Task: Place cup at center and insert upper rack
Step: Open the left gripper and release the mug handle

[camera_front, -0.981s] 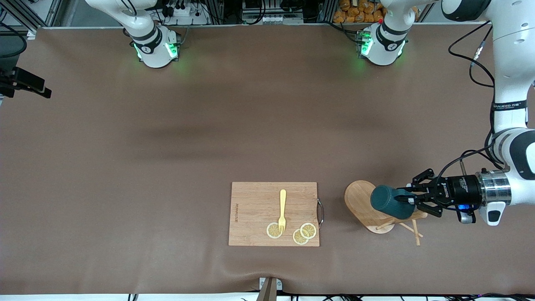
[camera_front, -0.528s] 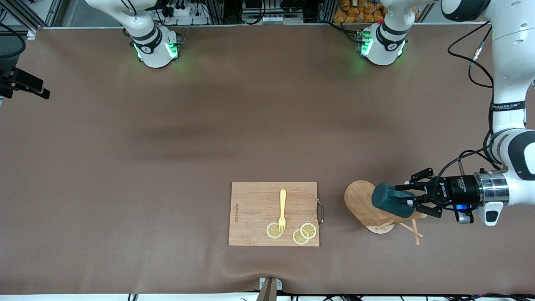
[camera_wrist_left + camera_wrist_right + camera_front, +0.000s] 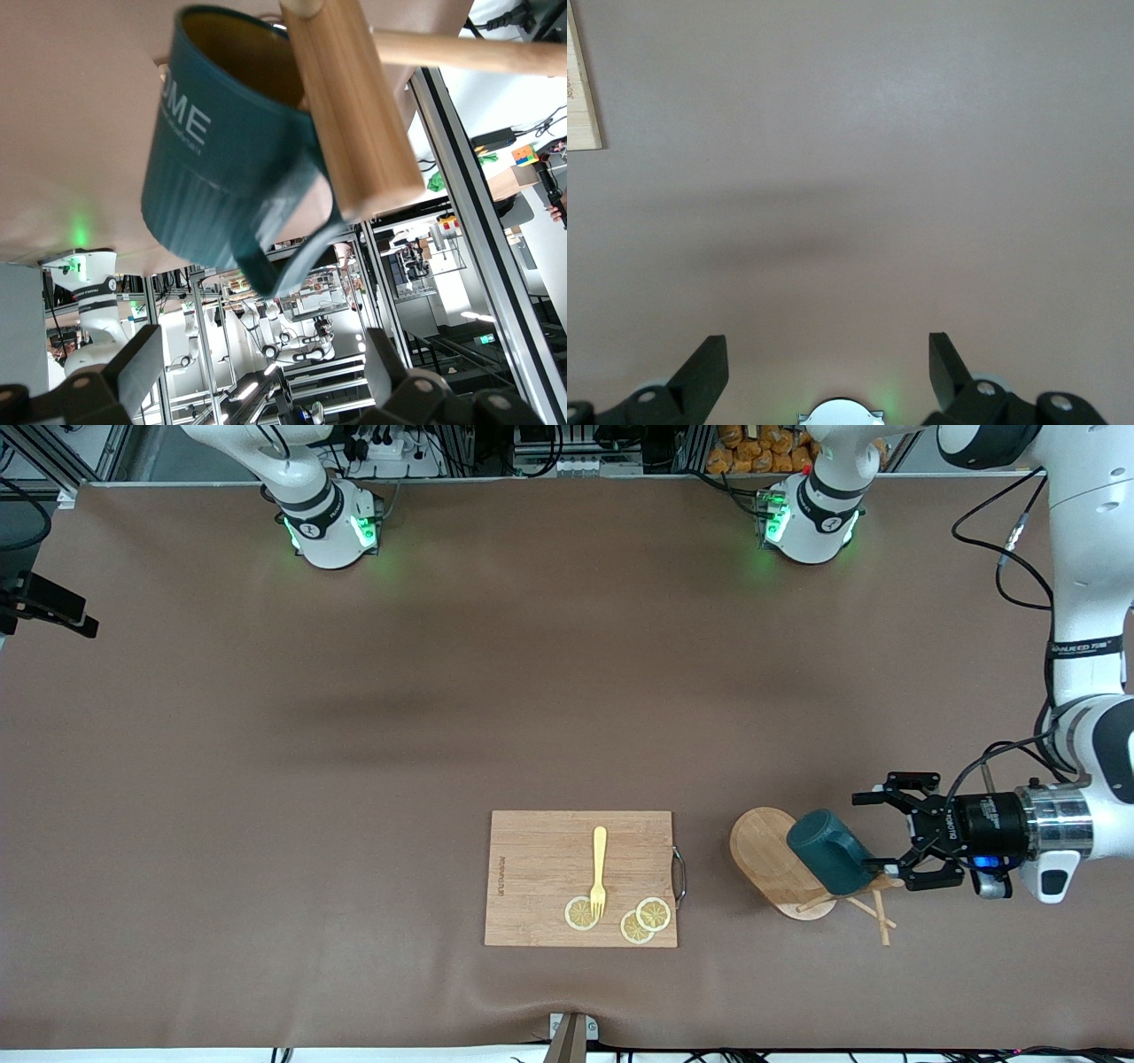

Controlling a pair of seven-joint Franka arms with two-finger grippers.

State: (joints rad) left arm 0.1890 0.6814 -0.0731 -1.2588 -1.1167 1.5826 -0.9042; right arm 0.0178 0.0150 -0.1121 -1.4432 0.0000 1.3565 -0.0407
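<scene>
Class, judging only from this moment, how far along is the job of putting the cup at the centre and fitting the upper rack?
The job looks all but done: the cup hangs on the mug tree, beside the cutting board, toward the left arm's end. In hand: the left claw stands open beside the cup, gripping nothing. The right claw, open, waits. Left: only drawing the left claw back from the cup.

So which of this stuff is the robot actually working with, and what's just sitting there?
Part of the job:
- cup, hanging on the rack
- upper rack, a wooden mug tree
- left gripper, open beside the cup

Just lying about:
- cutting board
- fork on it
- lemon slices on it
</scene>
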